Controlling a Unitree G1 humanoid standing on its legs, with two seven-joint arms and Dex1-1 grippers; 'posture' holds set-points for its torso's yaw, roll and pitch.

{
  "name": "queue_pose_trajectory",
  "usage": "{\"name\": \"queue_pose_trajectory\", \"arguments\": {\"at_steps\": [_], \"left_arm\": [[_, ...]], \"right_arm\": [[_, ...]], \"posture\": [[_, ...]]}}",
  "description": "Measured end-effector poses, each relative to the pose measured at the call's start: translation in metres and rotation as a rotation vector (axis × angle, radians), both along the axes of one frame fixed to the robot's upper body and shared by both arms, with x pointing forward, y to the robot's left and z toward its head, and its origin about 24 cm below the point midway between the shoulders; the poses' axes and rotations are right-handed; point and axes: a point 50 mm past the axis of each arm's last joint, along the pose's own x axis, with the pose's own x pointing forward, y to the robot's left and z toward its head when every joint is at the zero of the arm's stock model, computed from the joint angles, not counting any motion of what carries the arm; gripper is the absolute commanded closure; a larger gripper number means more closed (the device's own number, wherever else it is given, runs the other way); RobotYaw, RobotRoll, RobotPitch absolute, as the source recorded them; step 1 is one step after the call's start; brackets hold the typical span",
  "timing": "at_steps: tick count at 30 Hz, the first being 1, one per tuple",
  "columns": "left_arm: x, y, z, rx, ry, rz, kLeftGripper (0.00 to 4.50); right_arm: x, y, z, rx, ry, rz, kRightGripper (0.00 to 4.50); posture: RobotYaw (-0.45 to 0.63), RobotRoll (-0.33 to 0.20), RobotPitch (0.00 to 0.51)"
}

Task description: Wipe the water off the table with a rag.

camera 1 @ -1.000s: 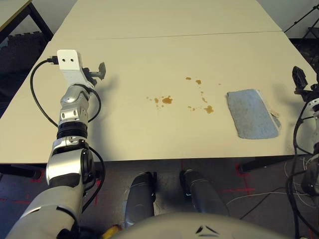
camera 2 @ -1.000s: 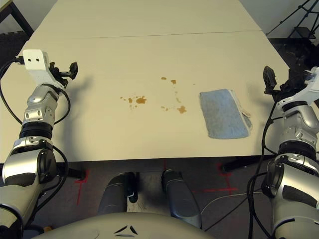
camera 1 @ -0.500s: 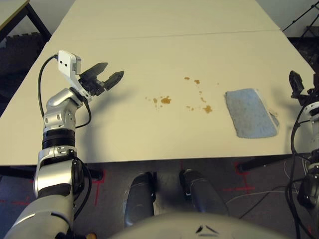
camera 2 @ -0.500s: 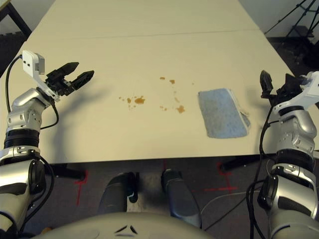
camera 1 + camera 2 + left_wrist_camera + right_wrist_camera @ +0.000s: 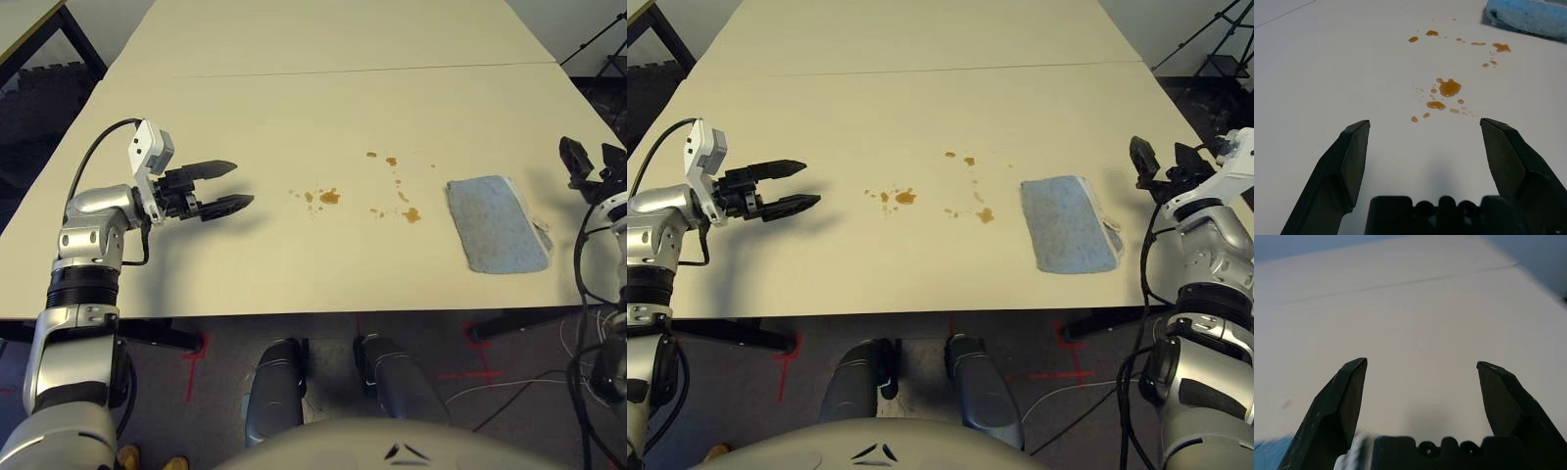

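The rag (image 5: 495,223), light blue-grey with a pale edge, lies flat on the right side of the cream table (image 5: 294,88). The water (image 5: 328,197) is a scatter of small amber drops mid-table, with more drops (image 5: 409,214) just left of the rag. My left gripper (image 5: 240,184) hovers open over the table's left part, its fingers pointing right toward the drops (image 5: 1449,87), nothing between them. My right gripper (image 5: 1166,155) is open and empty at the table's right edge, just right of the rag (image 5: 1068,223) and apart from it.
A thin seam (image 5: 343,70) crosses the far part of the table. A black tripod (image 5: 1215,39) stands off the far right corner and another table's corner (image 5: 20,20) shows at far left. Cables hang beside my right arm (image 5: 1146,284).
My left gripper has swung round from pointing away to pointing right at the drops, its fingers now spread. My right gripper has shifted slightly at the table's right edge. The rag has not moved.
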Motion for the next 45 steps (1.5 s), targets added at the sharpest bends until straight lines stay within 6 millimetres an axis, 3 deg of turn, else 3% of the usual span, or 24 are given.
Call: {"name": "queue_pose_trajectory", "arguments": {"at_steps": [6, 10, 20, 34, 37, 45], "left_arm": [[0.000, -0.001, -0.001, 0.007, -0.012, 0.004, 0.00], [0.001, -0.001, -0.002, 0.006, -0.012, 0.010, 0.00], [-0.003, 0.001, -0.008, 0.010, 0.010, 0.018, 0.00], [-0.007, 0.005, -0.003, 0.037, 0.010, 0.021, 0.00], [-0.010, 0.007, -0.006, 0.042, 0.023, 0.028, 0.00], [-0.012, 0.009, -0.003, 0.049, 0.017, 0.032, 0.00]], "right_arm": [[-0.022, 0.016, -0.004, 0.027, 0.209, 0.235, 0.03], [-0.028, 0.025, -0.013, 0.048, 0.290, 0.304, 0.03], [-0.024, 0.036, -0.032, -0.002, 0.355, 0.336, 0.03], [-0.013, 0.047, -0.041, -0.118, 0.359, 0.377, 0.03], [-0.013, 0.049, -0.042, -0.131, 0.371, 0.386, 0.59], [-0.011, 0.054, -0.046, -0.121, 0.379, 0.396, 3.47]], "posture": [[-0.22, 0.000, 0.150], [-0.21, 0.000, 0.153], [-0.19, 0.000, 0.154], [-0.15, 0.000, 0.167], [-0.15, 0.000, 0.172], [-0.15, 0.000, 0.175]]}}
